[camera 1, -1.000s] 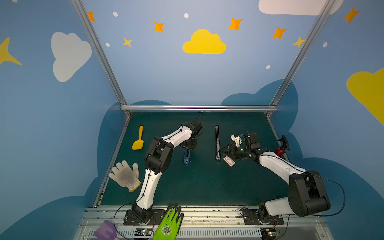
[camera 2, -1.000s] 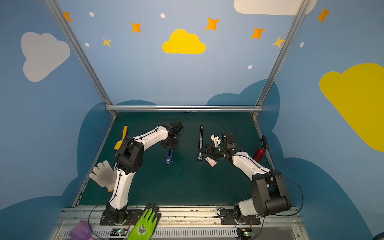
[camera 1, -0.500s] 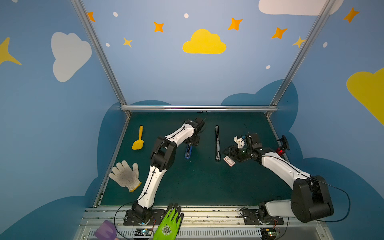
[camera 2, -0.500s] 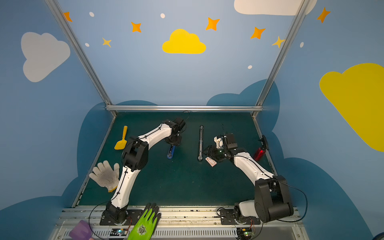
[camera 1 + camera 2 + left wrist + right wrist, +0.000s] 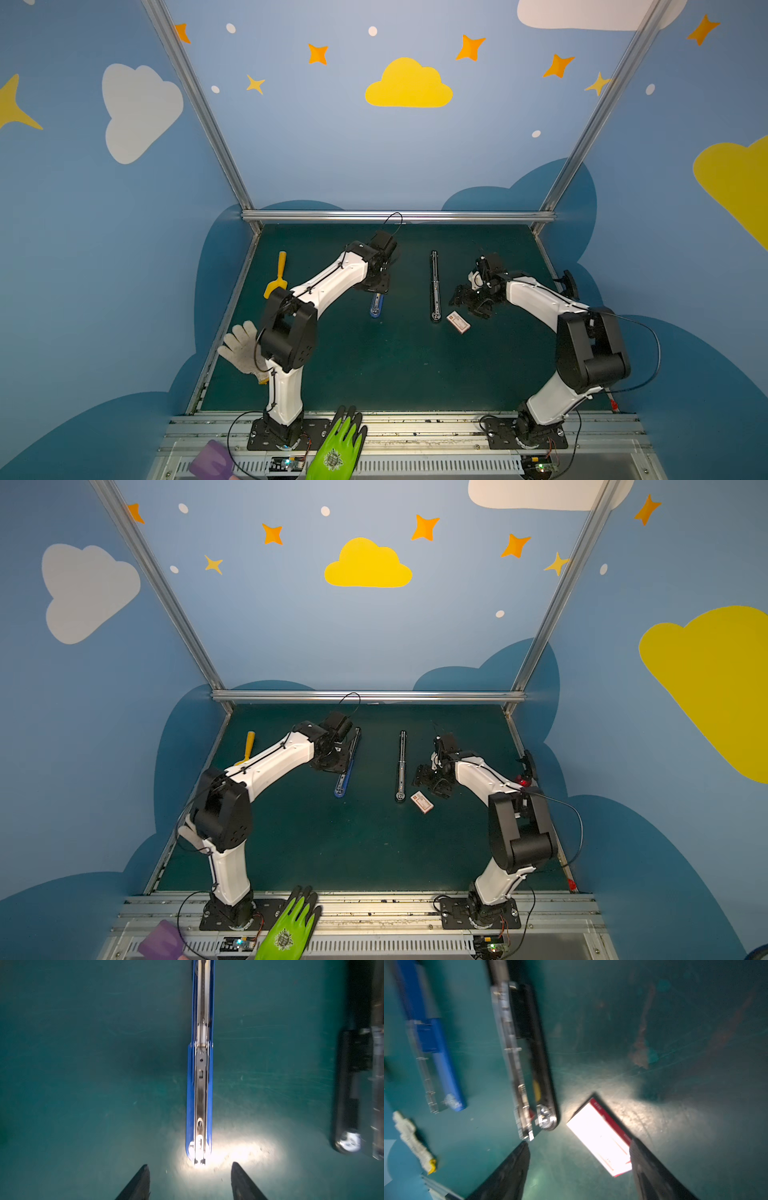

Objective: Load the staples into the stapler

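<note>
At the bottom edge of both top views a green glove [image 5: 336, 444] lies over the front rail, with a purple object [image 5: 210, 462] to its left. A white knit glove [image 5: 240, 345] sits at the lower left edge of the green mat [image 5: 374, 374]. Right of centre lies the staples' box [image 5: 458, 322], white with a red edge and flat on the mat. Its long axis runs from upper left to lower right of the frame, and its upper-left end points at the near end of the black stapler [image 5: 434, 286]. Glare in the right wrist view bleaches the box's face, so I cannot tell whether it is open or closed. The right gripper [image 5: 579, 1141] hovers just above and right of the box in the top views, jaws spread wide and holding nothing. In its wrist view one finger [image 5: 652, 1167] crosses in front of the box's corner. The black stapler, folded out flat, runs straight up the frame. Left of it the blue stapler [image 5: 341, 785] also lies opened flat with its metal channel upward. It runs near to far, its far end leaning slightly right. The left gripper [image 5: 189, 1165] hangs above it, jaws parted wider than the stapler, with nothing between them. In its wrist view the stapler's rounded near end shows just beyond the fingertips. At the upper left of the mat lies a yellow scoop [image 5: 277, 274], handle pointing away.
</note>
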Controlling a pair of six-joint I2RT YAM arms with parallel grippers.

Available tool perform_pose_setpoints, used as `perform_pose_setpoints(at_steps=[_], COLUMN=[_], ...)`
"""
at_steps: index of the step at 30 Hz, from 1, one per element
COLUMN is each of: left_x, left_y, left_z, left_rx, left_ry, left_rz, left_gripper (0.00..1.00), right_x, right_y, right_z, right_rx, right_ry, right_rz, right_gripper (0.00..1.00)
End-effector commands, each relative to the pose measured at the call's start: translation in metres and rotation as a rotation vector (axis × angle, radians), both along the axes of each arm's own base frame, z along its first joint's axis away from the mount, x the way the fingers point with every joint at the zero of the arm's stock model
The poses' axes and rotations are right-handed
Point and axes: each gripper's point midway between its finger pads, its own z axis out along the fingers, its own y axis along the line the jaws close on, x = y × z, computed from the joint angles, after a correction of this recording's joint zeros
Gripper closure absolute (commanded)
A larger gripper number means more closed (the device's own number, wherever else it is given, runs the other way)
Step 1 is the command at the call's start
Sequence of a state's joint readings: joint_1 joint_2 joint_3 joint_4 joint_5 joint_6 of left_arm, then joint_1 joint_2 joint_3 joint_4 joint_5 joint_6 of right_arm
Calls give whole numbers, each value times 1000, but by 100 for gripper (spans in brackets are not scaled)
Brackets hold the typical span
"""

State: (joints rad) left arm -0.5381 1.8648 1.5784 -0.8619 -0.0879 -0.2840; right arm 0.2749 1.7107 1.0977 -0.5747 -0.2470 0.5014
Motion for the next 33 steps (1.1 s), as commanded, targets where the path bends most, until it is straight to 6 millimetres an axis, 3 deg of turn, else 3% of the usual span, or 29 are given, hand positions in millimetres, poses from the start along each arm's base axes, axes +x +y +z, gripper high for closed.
perform_pose_setpoints(at_steps=[1, 11, 23, 33], left_x=[-17, -58, -65, -72], left_y=[1, 11, 4, -11], left_z=[-6, -27, -34, -40], left_rx=[-60, -139, -191, -196], left_ry=[19, 71, 91, 105], left_rz=[41, 103, 109, 85], left_gripper=[38, 38, 38, 38], right_x=[5, -2, -67, -100], right_y=[-8, 4, 26, 51], right_z=[-8, -36, -50, -57], right_rx=[-52, -39, 8, 11], right_ry=[51, 159, 224, 242], right_rz=[-17, -5, 73, 162], right_gripper=[31, 48, 60, 64])
